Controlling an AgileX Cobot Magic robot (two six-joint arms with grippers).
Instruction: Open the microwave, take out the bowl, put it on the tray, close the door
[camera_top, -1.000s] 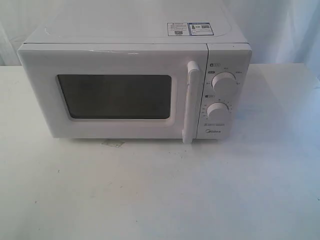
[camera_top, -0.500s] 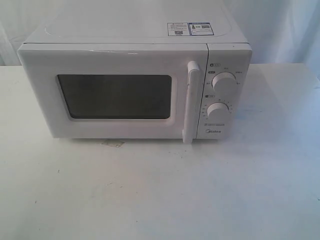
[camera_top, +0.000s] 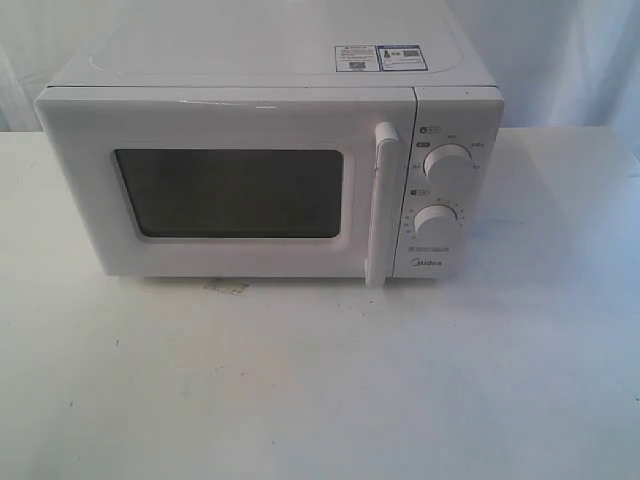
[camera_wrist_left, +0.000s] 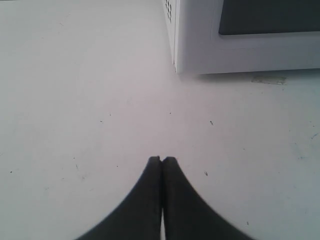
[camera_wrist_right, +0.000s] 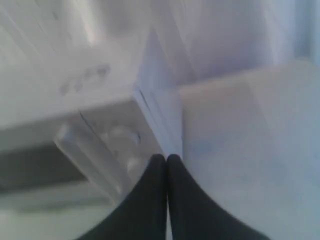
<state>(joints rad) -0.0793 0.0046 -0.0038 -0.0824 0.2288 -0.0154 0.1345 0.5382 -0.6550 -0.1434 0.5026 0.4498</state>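
Note:
The white microwave (camera_top: 270, 170) stands on the white table, its door (camera_top: 225, 185) shut, with a dark window and a tall white bar handle (camera_top: 380, 205). Two round knobs (camera_top: 443, 165) sit on its right panel. The bowl is hidden and no tray shows. Neither arm appears in the exterior view. My left gripper (camera_wrist_left: 161, 160) is shut and empty, over bare table off the microwave's (camera_wrist_left: 240, 35) lower left corner. My right gripper (camera_wrist_right: 166, 157) is shut and empty, seen in a blurred view close to the microwave's (camera_wrist_right: 75, 105) right front corner, near the handle and knobs.
A white table (camera_top: 320, 380) spreads in front of the microwave. A small yellowish tape patch (camera_top: 226, 287) lies under its front edge. White cloth hangs behind. Stickers (camera_top: 380, 57) sit on the oven's top.

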